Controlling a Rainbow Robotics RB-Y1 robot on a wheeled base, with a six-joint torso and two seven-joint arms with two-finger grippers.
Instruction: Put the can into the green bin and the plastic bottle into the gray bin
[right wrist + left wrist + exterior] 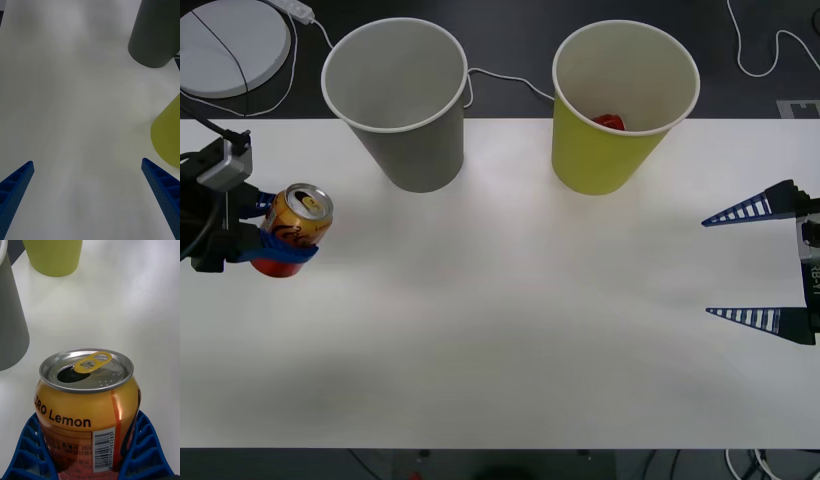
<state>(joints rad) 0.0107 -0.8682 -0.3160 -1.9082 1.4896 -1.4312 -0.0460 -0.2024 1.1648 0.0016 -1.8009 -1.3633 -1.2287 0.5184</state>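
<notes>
Orange-yellow and red, one can (296,228) is clamped by the left end effector (272,236) at the counter's (510,330) left edge. Two cups are counted at the back: the gray bin (402,100) and the green bin (620,105), something red seen inside it. Fingers spread wide, the right end effector (742,265) is held at the right

The left pincer (275,240) has blue ribbed fingers (28,450) with open lattice cells, mounted on a black wrist carrying a gray block and black cables. The right pincer (745,265) has two blue tapering fingers (750,209) with gaps between the ribs, on a black body with white lettering.
</notes>
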